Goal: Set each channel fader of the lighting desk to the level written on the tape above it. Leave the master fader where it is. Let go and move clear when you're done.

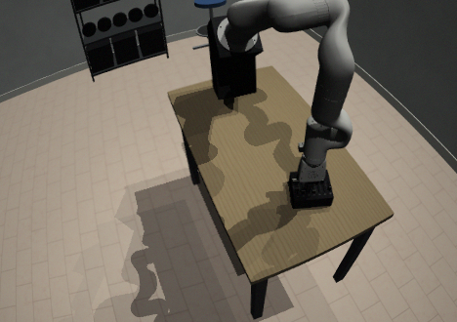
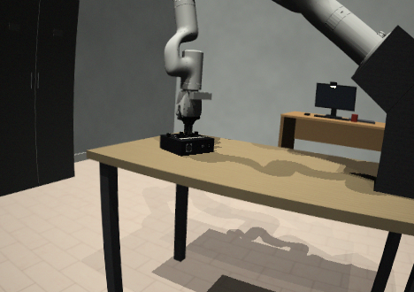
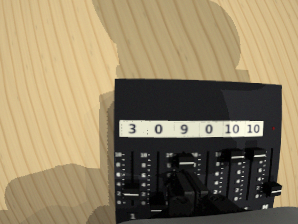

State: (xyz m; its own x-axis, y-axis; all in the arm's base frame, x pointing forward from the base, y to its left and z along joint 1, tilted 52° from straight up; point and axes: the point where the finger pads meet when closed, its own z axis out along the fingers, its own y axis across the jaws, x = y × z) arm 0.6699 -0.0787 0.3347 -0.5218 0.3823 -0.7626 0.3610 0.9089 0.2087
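The black lighting desk sits near the right front of the wooden table. In the wrist view a white tape strip reads 3, 0, 9, 0, 10, 10. The first fader cap sits low, the second is at the bottom, the third is near the top, and two right-hand caps are at the top. My gripper is shut with nothing between its fingers. Its tips are down on the desk just below the third cap. The fourth fader is partly hidden behind the fingers.
The arm's black pedestal stands at the table's far end. A black shelf rack and a blue stool stand behind it. A dark cabinet and a second desk with a monitor are off the table.
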